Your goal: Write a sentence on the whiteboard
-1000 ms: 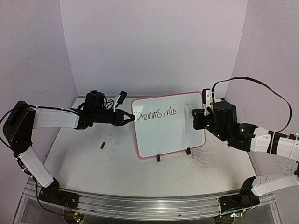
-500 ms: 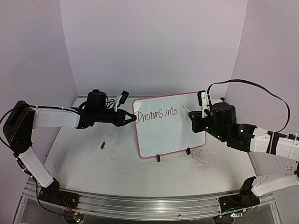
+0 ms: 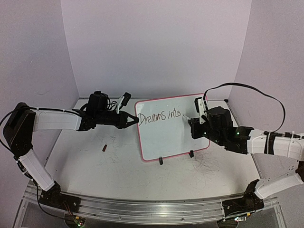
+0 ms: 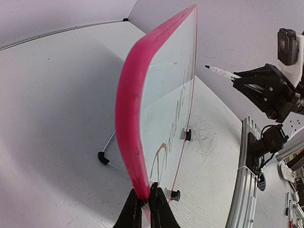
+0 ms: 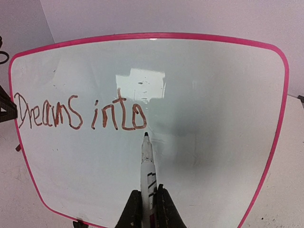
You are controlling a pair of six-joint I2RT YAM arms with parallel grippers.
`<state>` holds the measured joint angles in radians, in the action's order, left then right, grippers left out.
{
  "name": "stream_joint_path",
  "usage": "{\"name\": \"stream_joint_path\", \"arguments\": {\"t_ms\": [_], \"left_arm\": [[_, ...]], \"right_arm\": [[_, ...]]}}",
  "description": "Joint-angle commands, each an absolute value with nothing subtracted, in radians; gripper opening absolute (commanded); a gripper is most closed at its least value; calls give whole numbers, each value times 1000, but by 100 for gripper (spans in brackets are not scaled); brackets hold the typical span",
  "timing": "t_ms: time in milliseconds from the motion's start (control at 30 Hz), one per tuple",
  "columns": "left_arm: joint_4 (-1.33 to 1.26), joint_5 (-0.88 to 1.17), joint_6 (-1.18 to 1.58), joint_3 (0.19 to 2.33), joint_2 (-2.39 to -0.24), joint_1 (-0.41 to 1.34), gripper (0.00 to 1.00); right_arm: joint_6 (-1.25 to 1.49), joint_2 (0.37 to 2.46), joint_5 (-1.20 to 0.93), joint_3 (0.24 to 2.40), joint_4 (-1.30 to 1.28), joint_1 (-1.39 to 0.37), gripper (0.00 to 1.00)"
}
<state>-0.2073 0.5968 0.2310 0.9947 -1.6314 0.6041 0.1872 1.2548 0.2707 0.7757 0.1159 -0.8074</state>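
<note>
- Top external view: the whiteboard point(image 3: 176, 138), pink-framed, stands tilted back on black clip feet point(image 3: 160, 160) in the middle of the tabletop point(image 3: 118, 175).
- The sentence point(image 3: 159, 115) runs along its upper left part and reads "Dreams into".
- The left claw point(image 3: 134, 120) is clamped on the board's left edge, level with the first letter.
- The right claw point(image 3: 194, 120) grips a white marker point(image 3: 189, 117), whose tip sits just right of the last word.
- A small dark red object point(image 3: 104, 147) lies on the tabletop left of the board, well apart from it.
- Left wrist view: the left claw point(image 4: 146, 203) pinches the thick pink frame of the whiteboard point(image 4: 135, 118), jaws tight on both faces.
- The writing is seen edge-on and cannot be read here.
- The marker point(image 4: 222, 72) points at the board from the right claw point(image 4: 242, 80); whether the tip touches cannot be told.
- Right wrist view: the right claw point(image 5: 148, 205) is closed around the marker point(image 5: 147, 164), which points up at the whiteboard point(image 5: 213, 118).
- The sentence point(image 5: 78, 113) reads "Dreams into" in dark strokes, and the black tip sits just below the final "o".
- Black marks on the marker barrel are too small to read.
</note>
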Motion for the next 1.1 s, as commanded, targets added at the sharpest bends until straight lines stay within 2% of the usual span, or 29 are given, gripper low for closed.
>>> {"name": "stream_joint_path", "arguments": {"t_ms": [0, 1067], "left_arm": [[-149, 586, 169, 1020, -1621, 634, 0], [-148, 591, 170, 1023, -1625, 634, 0]], "right_arm": [[197, 1252, 281, 816, 141, -801, 0], [71, 1268, 239, 830, 171, -759, 0]]}}
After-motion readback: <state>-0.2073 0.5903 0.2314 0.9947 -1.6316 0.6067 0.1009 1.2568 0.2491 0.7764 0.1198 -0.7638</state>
